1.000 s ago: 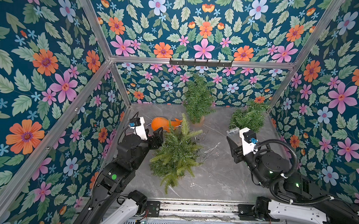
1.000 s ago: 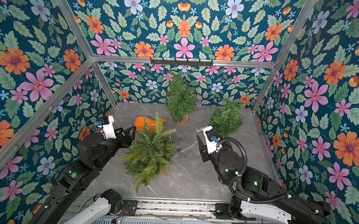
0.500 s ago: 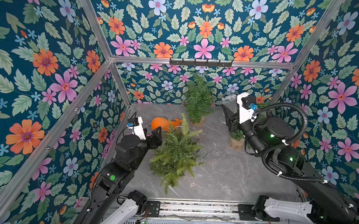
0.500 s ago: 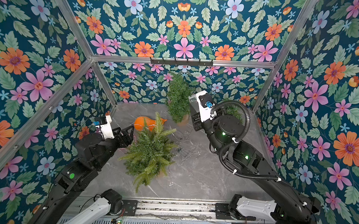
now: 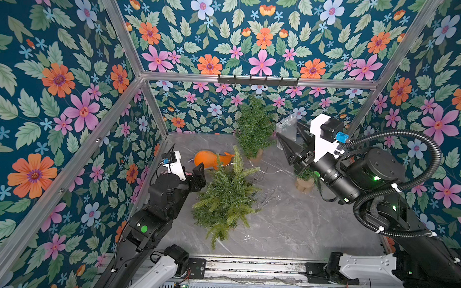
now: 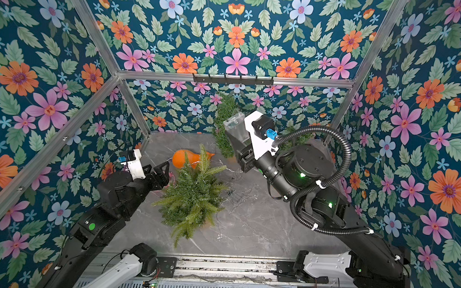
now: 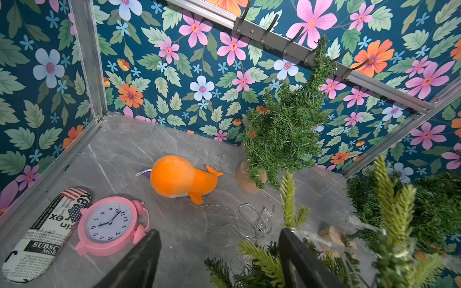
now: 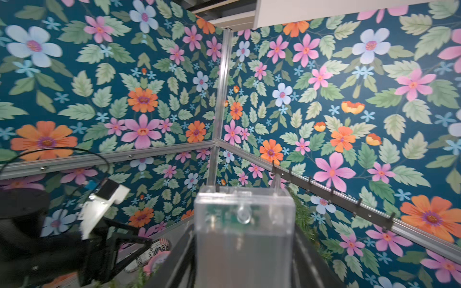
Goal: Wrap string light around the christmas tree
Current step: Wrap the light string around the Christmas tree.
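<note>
The christmas tree [image 5: 227,198] [image 6: 192,196], with light green fronds, stands mid-table in both top views. The string light's thin silver wire [image 5: 270,190] [image 7: 259,219] lies tangled on the table just right of the tree, and strands run over its fronds. The light's clear battery box [image 5: 286,129] [image 6: 234,124] [image 8: 244,224] is high in the air near the back tree, with my right gripper [image 5: 288,135] [image 6: 237,139] [image 8: 243,240] shut on it. My left gripper [image 5: 200,172] [image 6: 165,174] [image 7: 219,239] stands open at the tree's left side, fronds between its fingers.
A darker tree [image 5: 254,127] stands at the back wall, and a smaller tree [image 5: 306,176] on a wooden base under my right arm. An orange plush whale [image 5: 210,159], a pink alarm clock [image 7: 109,224] and a newsprint case [image 7: 42,237] lie at the back left. A hook rail [image 5: 257,80] crosses the back wall.
My right arm has risen from low over the table's right side to high near the back tree, carrying the battery box. The left arm has barely shifted.
</note>
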Motion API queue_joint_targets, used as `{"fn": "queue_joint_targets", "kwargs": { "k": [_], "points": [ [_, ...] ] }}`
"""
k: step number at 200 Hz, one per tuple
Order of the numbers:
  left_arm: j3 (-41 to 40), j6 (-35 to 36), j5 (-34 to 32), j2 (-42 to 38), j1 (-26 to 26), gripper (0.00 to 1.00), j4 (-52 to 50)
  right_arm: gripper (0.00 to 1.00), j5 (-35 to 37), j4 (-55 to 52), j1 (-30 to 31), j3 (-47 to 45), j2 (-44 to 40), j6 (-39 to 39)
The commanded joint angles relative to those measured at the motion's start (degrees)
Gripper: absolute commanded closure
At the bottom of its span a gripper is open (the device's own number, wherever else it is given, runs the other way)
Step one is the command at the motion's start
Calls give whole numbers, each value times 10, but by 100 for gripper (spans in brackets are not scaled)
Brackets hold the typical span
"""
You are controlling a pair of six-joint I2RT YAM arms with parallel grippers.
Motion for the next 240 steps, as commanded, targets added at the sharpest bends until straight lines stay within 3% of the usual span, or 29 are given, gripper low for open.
{"fn": "queue_joint_targets", "kwargs": {
  "k": [1,19,54,105,170,240],
  "points": [
    [2,5,-11,-4,0,23,-1,72,10,-23,23,4,0,-3],
    [2,4,-11,-6,0,23,-1,72,7,-34,41,-4,-5,17],
    [-3,0,-3,-3,1,25,-1,72,34,-20,113,9,8,-14],
    [-9,-3,1,-1,0,27,1,72,131,10,252,74,85,-156],
    [-14,-6,-2,-7,1,27,-1,72,99,-36,270,84,108,-89],
    [-13,-11,-11,5,1,29,0,72,133,-54,365,114,136,-103]
  ]
}}
